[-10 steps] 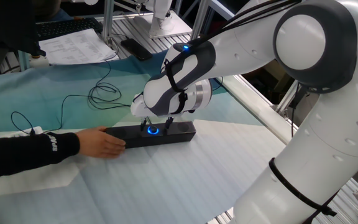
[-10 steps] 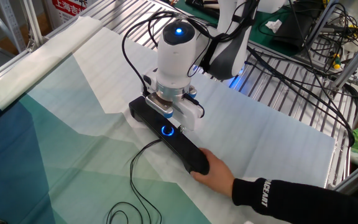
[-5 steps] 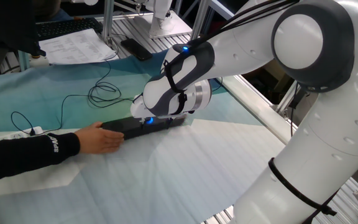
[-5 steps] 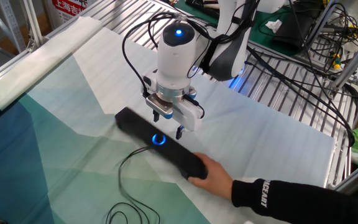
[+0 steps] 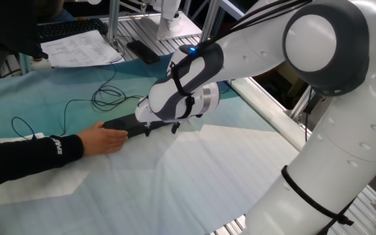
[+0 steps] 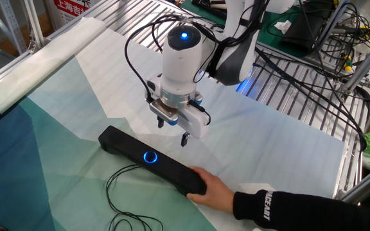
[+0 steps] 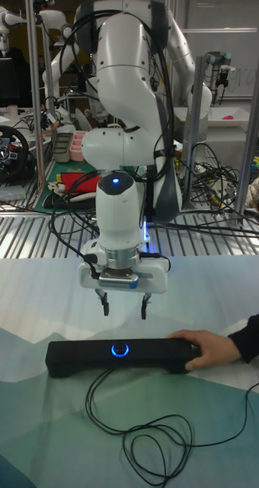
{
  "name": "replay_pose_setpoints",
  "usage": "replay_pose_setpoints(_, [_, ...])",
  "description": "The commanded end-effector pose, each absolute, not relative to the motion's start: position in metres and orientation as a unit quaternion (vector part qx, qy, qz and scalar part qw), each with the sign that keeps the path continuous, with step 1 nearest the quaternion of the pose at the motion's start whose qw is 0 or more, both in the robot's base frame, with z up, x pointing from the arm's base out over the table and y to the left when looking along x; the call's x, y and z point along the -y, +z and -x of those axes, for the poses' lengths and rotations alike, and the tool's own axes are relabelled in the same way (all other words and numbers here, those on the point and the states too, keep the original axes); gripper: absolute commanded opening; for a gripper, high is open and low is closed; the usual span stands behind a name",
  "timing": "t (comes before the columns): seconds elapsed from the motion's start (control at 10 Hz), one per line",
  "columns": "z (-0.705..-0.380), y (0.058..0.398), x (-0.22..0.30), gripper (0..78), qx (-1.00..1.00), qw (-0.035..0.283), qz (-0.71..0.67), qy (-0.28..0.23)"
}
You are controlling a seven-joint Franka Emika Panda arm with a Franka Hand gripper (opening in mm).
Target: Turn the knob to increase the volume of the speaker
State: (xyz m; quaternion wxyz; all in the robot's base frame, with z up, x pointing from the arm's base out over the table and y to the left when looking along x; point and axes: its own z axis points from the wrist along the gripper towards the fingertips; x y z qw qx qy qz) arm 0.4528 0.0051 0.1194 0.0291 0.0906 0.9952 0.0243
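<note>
Your gripper (image 7: 123,306) hangs behind, on the robot's side of, the long, low black rectangular speaker (image 7: 122,356), with its two dark fingers (image 7: 105,303) spread wide and holding nothing. The speaker lies flat on the tabletop (image 6: 288,147), which is covered in white and teal cloth, and its thin black cable (image 7: 137,427) runs off in loops toward the near edge in the tall fixed view. The small round knob with the glowing blue ring (image 7: 119,350) sits in the middle of the bar's face, clear of the fingers and just below them in that view. In the other fixed view the knob (image 6: 149,156) appears offset from the gripper (image 6: 172,131), towards the teal side of the cloth, so judge your alignment from both views and do not trust one alone.

A person's hand in a black sleeve (image 6: 211,190) rests on one end of the speaker, well apart from the knob; keep your path away from it.

To do this step well, centre the fingers over the blue ring first, then descend straight so that one finger lands on each side of the dial. Close gently until both touch it, without pressing down hard enough to slide the bar. Then rotate about the knob's own axis; which direction raises the volume cannot be told here.
</note>
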Motion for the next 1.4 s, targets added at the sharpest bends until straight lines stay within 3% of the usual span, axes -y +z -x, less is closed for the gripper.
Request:
replay_pose_setpoints(0.1, [-0.461,0.123,-0.008,77.4,-0.995,0.031,-0.093,0.024])
replay_pose_setpoints(1.4, [-0.501,0.129,-0.01,77.4,-0.995,0.033,-0.087,0.021])
